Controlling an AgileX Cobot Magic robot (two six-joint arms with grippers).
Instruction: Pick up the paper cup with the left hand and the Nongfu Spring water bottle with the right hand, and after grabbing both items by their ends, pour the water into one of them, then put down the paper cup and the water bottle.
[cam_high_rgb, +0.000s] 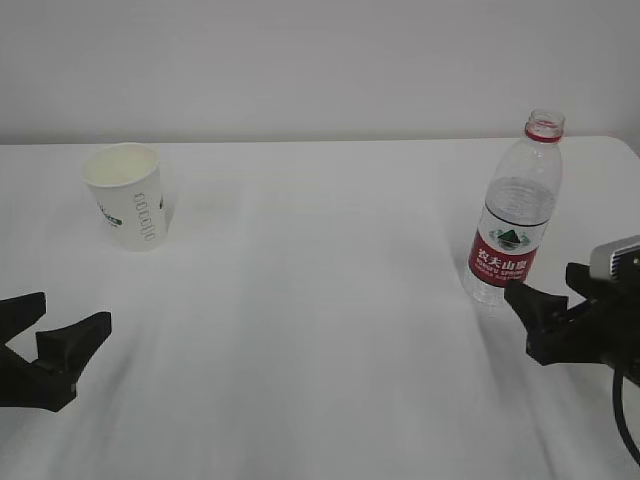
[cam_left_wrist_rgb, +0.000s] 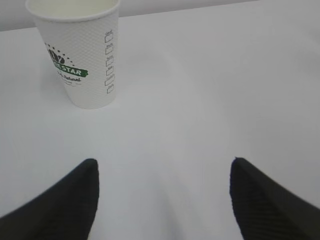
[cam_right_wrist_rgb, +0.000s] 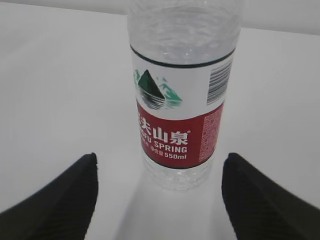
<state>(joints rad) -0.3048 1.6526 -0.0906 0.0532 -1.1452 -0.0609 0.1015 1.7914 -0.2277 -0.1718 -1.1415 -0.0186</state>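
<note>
The paper cup (cam_high_rgb: 128, 208) stands upright near the desk's (cam_high_rgb: 320, 330) far left corner, mouth up. The Nongfu Spring water bottle (cam_high_rgb: 515, 215) stands upright toward the right edge, uncapped, its long axis vertical. The pick-up step seems in hand: the left hand (cam_high_rgb: 40, 345), fingers apart, must still advance to the cup. The right hand (cam_high_rgb: 545, 320), fingers apart, sits just before the bottle's base.

You see the paper cup (cam_high_rgb: 130, 197) upright at far left, and the uncapped, red-labelled Nongfu Spring water bottle (cam_high_rgb: 515, 215) upright at right, well apart.
</note>
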